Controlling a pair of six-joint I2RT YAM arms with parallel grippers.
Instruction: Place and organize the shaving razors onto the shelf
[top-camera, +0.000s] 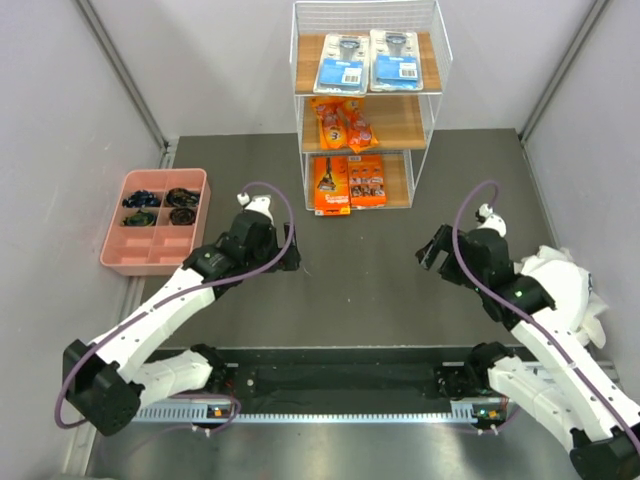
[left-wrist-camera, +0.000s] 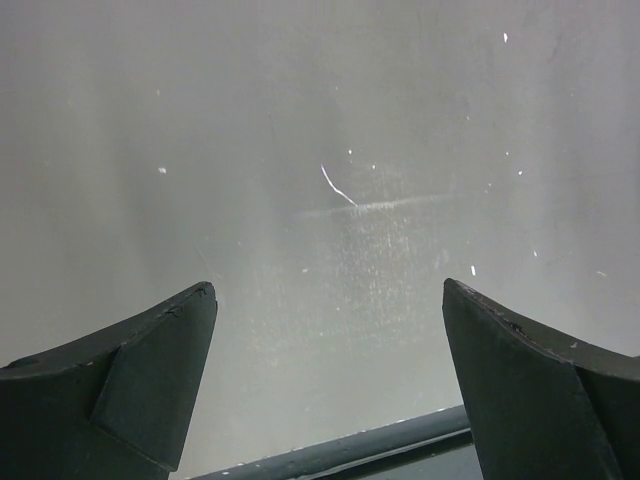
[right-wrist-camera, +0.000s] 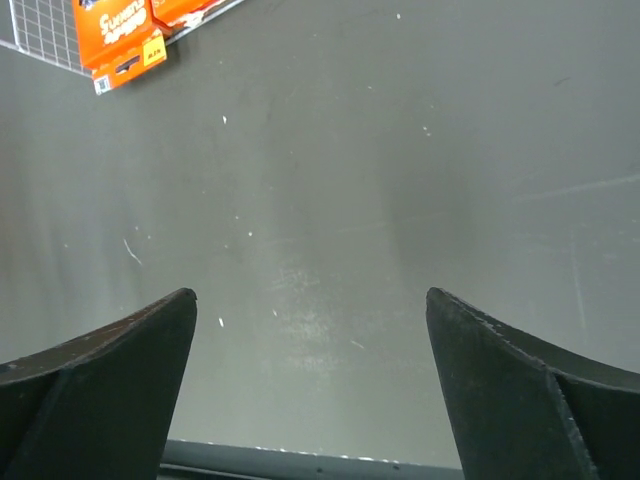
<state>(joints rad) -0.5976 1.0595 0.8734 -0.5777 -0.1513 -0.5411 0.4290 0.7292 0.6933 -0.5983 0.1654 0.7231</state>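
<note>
The shelf (top-camera: 402, 122), a white wire rack with three wooden boards, stands at the far middle of the table. Two blue blister shaving razors (top-camera: 342, 62) (top-camera: 394, 58) lie on its top board. Two orange pouches (top-camera: 343, 124) sit on the middle board. A long orange-black box (top-camera: 331, 185) and an orange card (top-camera: 366, 181) lie on the bottom board; an orange pack (right-wrist-camera: 118, 35) also shows at the top left of the right wrist view. My left gripper (top-camera: 288, 260) (left-wrist-camera: 328, 290) and right gripper (top-camera: 430, 250) (right-wrist-camera: 310, 295) hang open over bare dark table, each with nothing between its fingers.
A pink compartment tray (top-camera: 150, 268) with small dark items stands at the left edge of the table. Grey walls close in both sides. A black rail with the arm bases runs along the near edge.
</note>
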